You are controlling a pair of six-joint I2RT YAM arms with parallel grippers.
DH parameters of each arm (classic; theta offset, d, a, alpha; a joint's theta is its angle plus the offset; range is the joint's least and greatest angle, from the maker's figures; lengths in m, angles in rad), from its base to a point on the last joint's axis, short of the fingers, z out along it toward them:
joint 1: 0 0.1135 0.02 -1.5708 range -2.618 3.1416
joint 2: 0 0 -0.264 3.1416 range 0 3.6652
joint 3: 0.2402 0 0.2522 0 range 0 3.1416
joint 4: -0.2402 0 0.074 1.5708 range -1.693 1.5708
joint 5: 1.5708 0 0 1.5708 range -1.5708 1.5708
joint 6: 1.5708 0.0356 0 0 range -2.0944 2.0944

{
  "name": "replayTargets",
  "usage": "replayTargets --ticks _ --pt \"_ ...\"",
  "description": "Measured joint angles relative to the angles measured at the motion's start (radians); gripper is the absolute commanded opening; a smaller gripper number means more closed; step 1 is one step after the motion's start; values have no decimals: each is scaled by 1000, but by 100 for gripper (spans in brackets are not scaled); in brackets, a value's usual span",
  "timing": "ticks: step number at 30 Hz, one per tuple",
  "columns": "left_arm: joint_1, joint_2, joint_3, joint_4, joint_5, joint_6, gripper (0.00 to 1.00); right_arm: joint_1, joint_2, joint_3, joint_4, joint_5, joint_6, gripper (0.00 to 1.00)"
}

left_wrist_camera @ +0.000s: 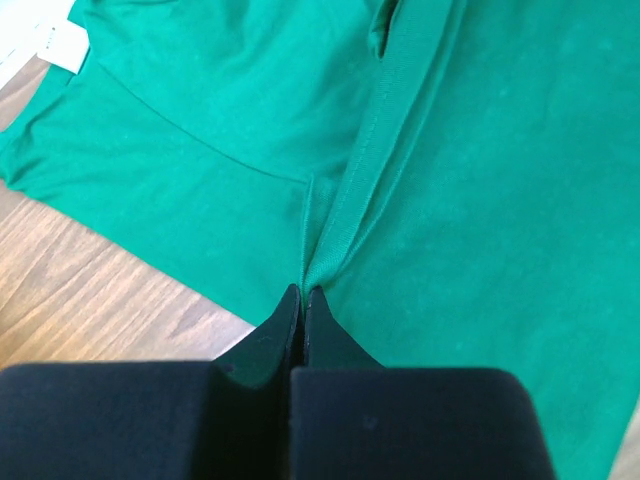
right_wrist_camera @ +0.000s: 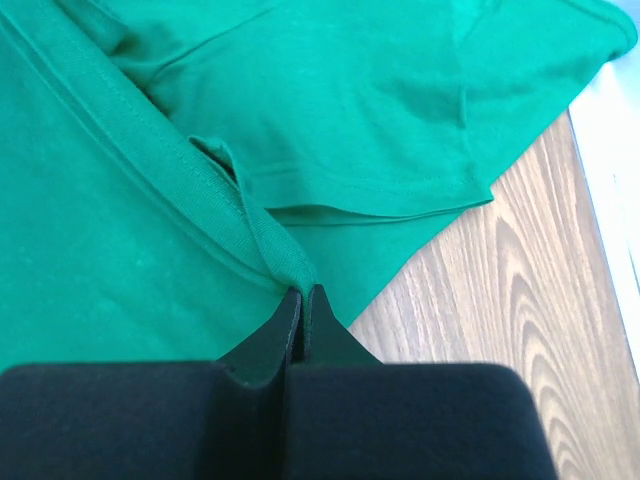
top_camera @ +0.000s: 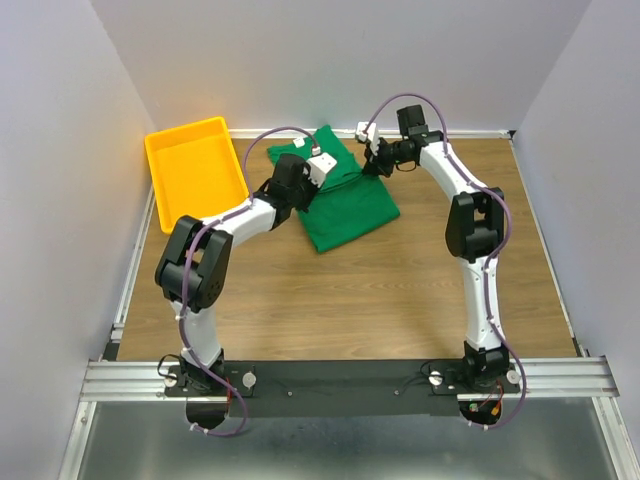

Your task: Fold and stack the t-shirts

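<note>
- Working inside plain pale walls (top_camera: 60, 150) on three sides, with nothing more of the room in view.
- Resting everything on a wood-grain bench (top_camera: 350, 300), bare across its near half, edged at the front by a metal rail (top_camera: 350, 375) carrying both arm bases.
- Handling one green shirt (top_camera: 350, 205), lying at the far middle of the bench, gathered into a rough, skewed rectangle rather than spread flat. Judged to be mid-fold, not yet a tidy packet.
- Passing over the yellow tray (top_camera: 195, 170) at far left, just beside the shirt and holding nothing. Probably the stacking place, though hard to say for sure.
- Pinching with the left end effector (left_wrist_camera: 303, 298), clamped tight on a raised ridge of shirt beside a seamed band, near the cloth's left edge and bare wood.
- Pinching likewise with the right end effector (right_wrist_camera: 303, 296), clamped tight on a hemmed band of shirt close to the right edge, with bare wood just beside.
- Calling next, by this reading, for lifting both pinched points together and level, carrying them over the rest of the cloth, and keeping the span taut to land the layer flat. Letting go only once down.
- Watching for thin grips slipping off the hem, and for lower layers dragging along and spoiling the shape.
</note>
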Motion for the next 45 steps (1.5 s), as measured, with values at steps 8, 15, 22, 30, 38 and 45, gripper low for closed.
replayTargets --ticks 8,15,22,30,38,45 --pt "25 69 76 -33 19 11 0 0 40 34 48 29 76 1" --pt "33 102 109 -51 24 12 0 0 52 48 76 50 114 1" --pt "48 126 127 -58 25 11 0 7 81 78 99 63 145 1" --pt "54 152 160 -76 24 8 36 13 105 88 118 98 174 16" --pt "55 172 246 -95 -163 -77 77 20 114 118 240 301 412 73" --pt "62 -68 155 0 -208 -47 71 -2 42 -3 335 266 486 76"
